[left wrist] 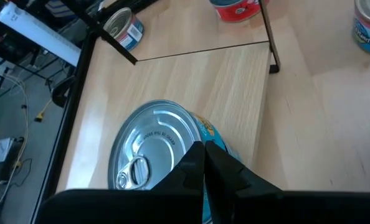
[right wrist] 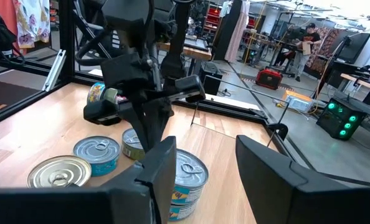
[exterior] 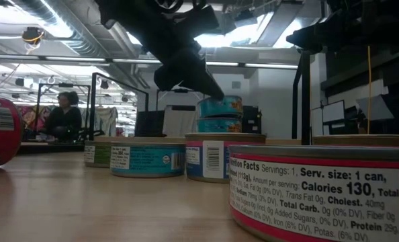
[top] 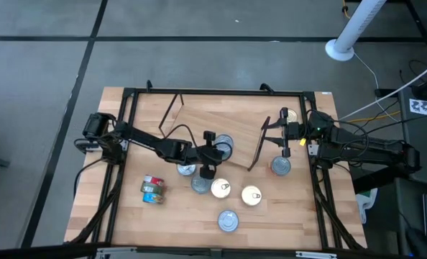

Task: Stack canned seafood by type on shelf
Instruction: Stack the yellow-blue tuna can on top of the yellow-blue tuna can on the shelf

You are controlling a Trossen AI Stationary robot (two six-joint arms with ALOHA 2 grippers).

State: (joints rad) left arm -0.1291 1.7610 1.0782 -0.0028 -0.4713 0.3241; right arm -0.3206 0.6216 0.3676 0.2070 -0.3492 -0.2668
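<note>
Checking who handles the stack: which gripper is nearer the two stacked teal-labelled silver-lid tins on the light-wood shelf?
Left. The left gripper is shut right beside the stacked teal tins on the shelf. The right gripper, jaws apart, hangs farther off near the shelf's right end.

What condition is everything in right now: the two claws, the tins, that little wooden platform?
Left gripper: shut, empty, beside the stack.
Right gripper: open, empty, above the shelf's right end.
Two stacked teal-labelled silver-lidded tins: upright on the shelf.
Light-wood shelf on black wire legs: level, otherwise bare.
Red-green labelled tins: lying on their sides on the table.
Gold-lidded tins: upright on the table.
</note>
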